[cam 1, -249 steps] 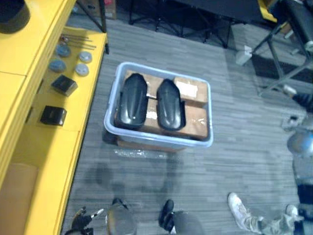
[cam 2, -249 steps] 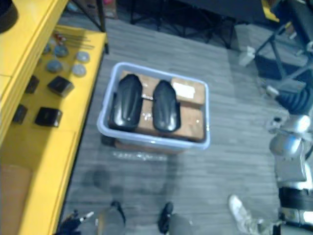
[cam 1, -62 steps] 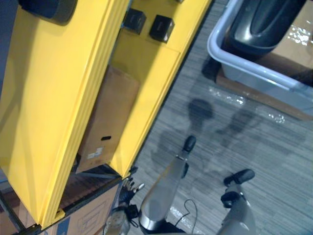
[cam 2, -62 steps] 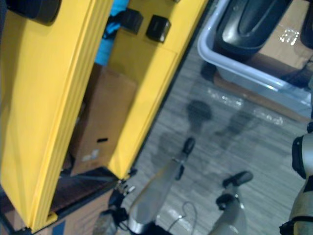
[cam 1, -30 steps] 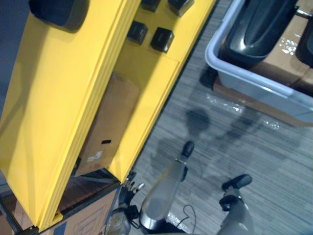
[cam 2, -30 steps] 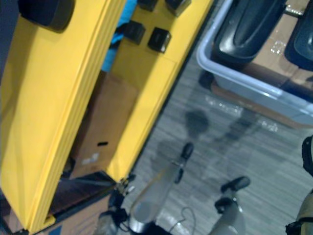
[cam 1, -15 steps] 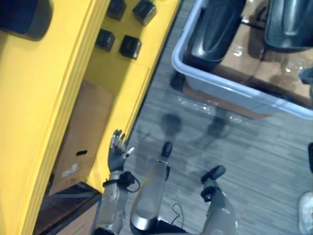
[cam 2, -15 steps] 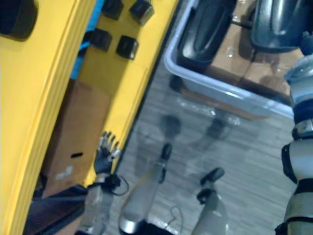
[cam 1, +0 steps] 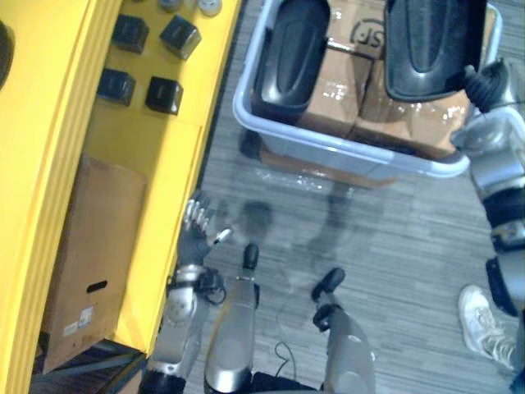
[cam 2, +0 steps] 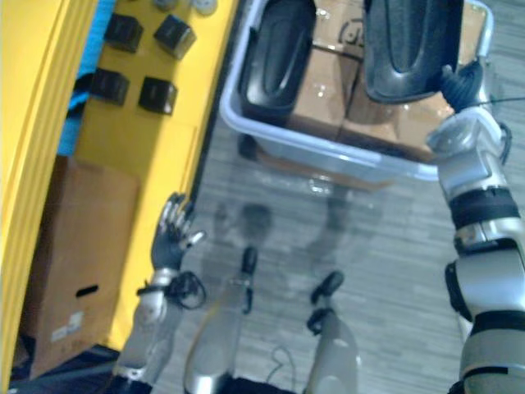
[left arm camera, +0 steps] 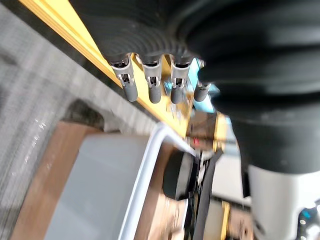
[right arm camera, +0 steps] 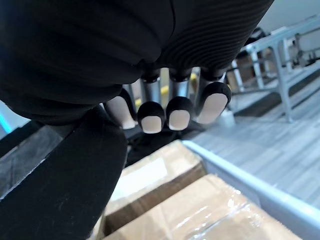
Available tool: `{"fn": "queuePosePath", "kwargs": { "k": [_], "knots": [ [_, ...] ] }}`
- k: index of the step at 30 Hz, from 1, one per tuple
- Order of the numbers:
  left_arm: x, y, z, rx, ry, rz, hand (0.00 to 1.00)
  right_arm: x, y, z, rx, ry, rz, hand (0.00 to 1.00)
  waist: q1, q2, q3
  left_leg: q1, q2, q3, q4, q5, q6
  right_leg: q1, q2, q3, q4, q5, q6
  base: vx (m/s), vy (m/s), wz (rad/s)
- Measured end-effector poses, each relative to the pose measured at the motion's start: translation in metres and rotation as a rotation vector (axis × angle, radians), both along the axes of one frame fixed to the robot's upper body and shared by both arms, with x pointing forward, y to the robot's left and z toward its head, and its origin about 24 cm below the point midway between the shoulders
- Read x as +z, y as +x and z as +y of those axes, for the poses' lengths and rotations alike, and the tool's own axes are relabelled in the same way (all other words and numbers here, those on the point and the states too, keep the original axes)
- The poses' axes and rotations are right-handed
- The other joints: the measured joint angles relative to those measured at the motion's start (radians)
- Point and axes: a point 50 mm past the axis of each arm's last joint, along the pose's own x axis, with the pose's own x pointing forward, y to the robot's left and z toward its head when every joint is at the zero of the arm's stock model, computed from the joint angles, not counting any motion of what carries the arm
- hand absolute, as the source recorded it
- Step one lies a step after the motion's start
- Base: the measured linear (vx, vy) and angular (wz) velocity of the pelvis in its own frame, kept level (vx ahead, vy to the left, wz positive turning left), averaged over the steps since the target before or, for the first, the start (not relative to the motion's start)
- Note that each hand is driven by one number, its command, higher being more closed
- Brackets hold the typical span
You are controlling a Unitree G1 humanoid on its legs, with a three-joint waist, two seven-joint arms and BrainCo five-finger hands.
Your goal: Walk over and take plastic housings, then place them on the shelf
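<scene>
The tall yellow metal shelf (cam 1: 139, 189) runs down the robot's left side, a brown cardboard carton (cam 1: 86, 246) lying on its lower level. Beside it on the grey floor sits a pale blue-grey plastic bin (cam 1: 344, 150) packed with taped brown cardboard boxes (cam 1: 344, 90). Two glossy black plastic housings, the left housing (cam 1: 289, 53) and the right housing (cam 1: 426, 45), are side by side, the left one lying on those boxes and the right one held above them. Their domed backs face up and their long axes run from the bin's near rim towards its far one, roughly parallel. The robot's right arm reaches forward, its right hand (cam 1: 486, 84) at the bin's right rim, gripping the near corner of the right housing. The left hand (cam 1: 195, 238) hangs low near the shelf's front edge, fingers (left arm camera: 152, 82) straight and spread, holding nothing. Small black blocks (cam 1: 164, 94) sit on the shelf surface.
</scene>
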Motion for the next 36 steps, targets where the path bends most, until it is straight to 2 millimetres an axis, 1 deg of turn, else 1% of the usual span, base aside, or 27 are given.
{"fn": "queuePosePath", "kwargs": {
  "k": [2,3,5,6,8,9,10,11,12,13,14,16,20,22,23,26,29,32,36],
  "knots": [
    [0.014,0.024,-0.009,-0.035,0.074,-0.014,0.00,0.000,0.004,0.013,0.045,-0.037,-0.034,1.00,-0.004,-0.017,-0.004,-0.015,0.010,0.018,-0.001,0.003,-0.005,-0.027,0.010,0.015,-0.002,0.008,-0.010,-0.03,-0.029,-0.22],
    [0.016,0.031,-0.010,-0.041,0.093,-0.008,0.00,-0.001,0.004,0.016,0.059,-0.037,-0.041,1.00,-0.009,-0.020,-0.003,-0.017,0.011,0.018,-0.001,0.004,-0.006,-0.030,0.011,0.015,-0.002,0.010,-0.011,-0.03,-0.022,-0.14],
    [0.024,0.058,-0.014,-0.051,0.140,0.035,0.00,-0.003,0.008,0.028,0.106,-0.029,-0.052,1.00,-0.028,-0.033,-0.002,-0.024,0.013,0.023,-0.001,0.006,-0.008,-0.043,0.014,0.023,-0.002,0.016,-0.013,-0.02,-0.009,-0.08],
    [0.027,0.064,-0.015,-0.050,0.152,0.042,0.00,-0.002,0.009,0.031,0.119,-0.027,-0.058,1.00,-0.035,-0.037,-0.002,-0.027,0.013,0.024,0.000,0.006,-0.008,-0.046,0.014,0.025,-0.002,0.016,-0.013,-0.01,0.000,-0.07],
    [0.037,0.084,-0.014,-0.029,0.192,0.065,0.00,-0.003,0.012,0.040,0.155,-0.021,-0.074,1.00,-0.052,-0.054,-0.002,-0.033,0.015,0.029,0.002,0.007,-0.008,-0.055,0.015,0.034,-0.002,0.021,-0.013,0.00,0.002,-0.05],
    [0.039,0.088,-0.014,-0.024,0.198,0.075,0.00,-0.003,0.012,0.043,0.161,-0.019,-0.080,1.00,-0.057,-0.056,-0.001,-0.033,0.015,0.029,0.003,0.007,-0.008,-0.055,0.016,0.035,-0.002,0.021,-0.012,0.00,0.002,-0.06],
    [0.042,0.095,-0.014,-0.022,0.210,0.092,0.00,-0.001,0.014,0.048,0.178,-0.013,-0.093,1.00,-0.067,-0.062,0.000,-0.034,0.015,0.031,0.004,0.007,-0.008,-0.057,0.016,0.037,-0.002,0.022,-0.011,0.00,-0.002,-0.09],
    [0.044,0.100,-0.016,-0.032,0.205,0.117,0.00,0.004,0.015,0.052,0.192,-0.011,-0.109,1.00,-0.069,-0.067,0.000,-0.036,0.018,0.038,0.005,0.006,-0.008,-0.063,0.019,0.043,-0.002,0.024,-0.011,-0.01,-0.004,-0.10],
    [0.045,0.103,-0.017,-0.036,0.214,0.126,0.00,0.006,0.015,0.054,0.198,-0.011,-0.118,1.00,-0.070,-0.068,0.000,-0.039,0.019,0.039,0.006,0.006,-0.008,-0.064,0.020,0.044,-0.002,0.025,-0.011,-0.01,-0.015,-0.06],
    [0.046,0.107,-0.019,-0.051,0.225,0.143,0.00,0.012,0.015,0.059,0.215,-0.010,-0.141,1.00,-0.078,-0.068,0.000,-0.049,0.021,0.036,0.016,0.006,-0.009,-0.067,0.025,0.042,-0.002,0.026,-0.013,0.00,0.000,0.00],
    [0.046,0.110,-0.018,-0.054,0.214,0.162,0.00,0.017,0.017,0.067,0.235,-0.002,-0.169,1.00,-0.090,-0.075,0.003,-0.053,0.024,0.034,0.023,0.005,-0.010,-0.068,0.028,0.042,-0.002,0.028,-0.014,0.00,0.000,0.00],
    [0.047,0.113,-0.017,-0.069,0.190,0.181,0.00,0.019,0.019,0.077,0.268,0.005,-0.187,1.00,-0.095,-0.086,0.002,-0.057,0.030,0.038,0.031,0.001,-0.014,-0.072,0.031,0.046,-0.001,0.029,-0.016,-0.03,-0.006,-0.06],
    [0.052,0.118,-0.017,-0.088,0.169,0.192,0.00,0.019,0.019,0.090,0.308,0.006,-0.217,1.00,-0.099,-0.094,0.001,-0.079,0.038,0.040,0.061,-0.005,-0.015,-0.086,0.044,0.053,0.009,0.031,-0.020,-0.06,-0.009,-0.07],
    [0.053,0.120,-0.015,-0.083,0.169,0.199,0.00,0.016,0.021,0.099,0.326,-0.004,-0.210,1.00,-0.107,-0.094,0.001,-0.082,0.038,0.039,0.071,-0.007,-0.014,-0.088,0.044,0.054,0.016,0.032,-0.020,-0.06,0.006,-0.02],
    [0.053,0.121,-0.013,-0.094,0.141,0.207,0.00,0.015,0.022,0.104,0.338,-0.007,-0.208,1.00,-0.113,-0.094,0.001,-0.082,0.038,0.040,0.074,-0.008,-0.014,-0.088,0.043,0.056,0.019,0.031,-0.020,-0.06,0.006,-0.03],
    [0.057,0.123,-0.016,-0.178,0.030,0.219,0.00,0.013,0.023,0.110,0.354,-0.010,-0.206,1.00,-0.114,-0.095,0.001,-0.084,0.038,0.047,0.075,-0.007,-0.014,-0.096,0.043,0.066,0.021,0.033,-0.022,-0.05,0.006,-0.07],
    [0.059,0.125,-0.020,-0.232,-0.044,0.226,0.00,0.010,0.024,0.116,0.366,-0.014,-0.198,1.00,-0.121,-0.095,0.001,-0.084,0.038,0.049,0.075,-0.006,-0.014,-0.099,0.043,0.066,0.021,0.036,-0.026,-0.02,-0.001,-0.04],
    [0.064,0.126,-0.026,-0.255,-0.077,0.206,0.00,0.009,0.024,0.117,0.364,-0.022,-0.194,1.00,-0.125,-0.095,0.001,-0.081,0.038,0.049,0.072,-0.002,-0.015,-0.099,0.043,0.066,0.025,0.040,-0.031,0.00,0.000,0.00],
    [0.070,0.128,-0.025,-0.249,-0.118,0.181,0.00,0.005,0.026,0.123,0.379,-0.039,-0.181,1.00,-0.126,-0.095,0.001,-0.066,0.037,0.052,0.065,-0.001,-0.015,-0.095,0.041,0.074,0.029,0.039,-0.031,0.01,0.000,-0.03]
  ]
}}
